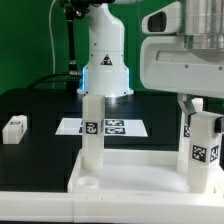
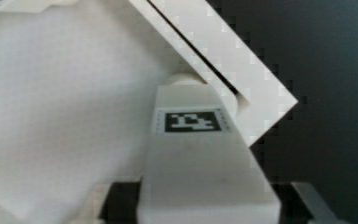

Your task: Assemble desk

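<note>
Where my claw (image 2: 202,205) hangs: over the tabletop (image 1: 130,172) corner at the exterior view's right.
Claw state: clenched on an upright leg (image 2: 197,150), a finger on each side.
Held leg: marker faces the wrist camera; whether it is seated, I cannot tell.
Second leg (image 1: 92,128): upright on the tabletop's far left corner.
Third leg (image 1: 13,128): lying on the black surface (image 1: 40,105), apart.
Marker board (image 1: 115,127): flat behind the tabletop.
</note>
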`<state>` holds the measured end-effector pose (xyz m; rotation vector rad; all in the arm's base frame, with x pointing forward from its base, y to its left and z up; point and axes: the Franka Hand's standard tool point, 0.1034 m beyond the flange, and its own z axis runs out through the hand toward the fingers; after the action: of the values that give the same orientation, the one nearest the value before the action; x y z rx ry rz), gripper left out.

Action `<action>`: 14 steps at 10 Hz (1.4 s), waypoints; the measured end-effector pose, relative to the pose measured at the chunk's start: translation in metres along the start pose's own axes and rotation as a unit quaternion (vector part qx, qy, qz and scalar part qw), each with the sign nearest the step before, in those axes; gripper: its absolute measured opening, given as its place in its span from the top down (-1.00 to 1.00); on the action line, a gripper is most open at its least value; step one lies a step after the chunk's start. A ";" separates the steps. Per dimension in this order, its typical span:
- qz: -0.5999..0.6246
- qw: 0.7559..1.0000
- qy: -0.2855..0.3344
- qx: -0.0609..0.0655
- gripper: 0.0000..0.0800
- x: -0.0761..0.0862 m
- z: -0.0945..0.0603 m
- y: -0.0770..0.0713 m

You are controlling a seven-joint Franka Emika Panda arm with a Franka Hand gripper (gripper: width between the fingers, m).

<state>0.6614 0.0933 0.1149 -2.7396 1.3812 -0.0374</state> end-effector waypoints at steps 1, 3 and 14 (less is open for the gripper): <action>-0.010 1.000 0.000 0.000 0.27 0.000 0.000 0.000; -0.054 0.999 0.002 -0.005 -0.36 0.000 0.001 0.001; -0.540 0.841 0.012 -0.026 -0.62 -0.005 0.001 -0.002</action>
<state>0.6605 0.0986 0.1143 -3.1322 -0.3244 -0.0920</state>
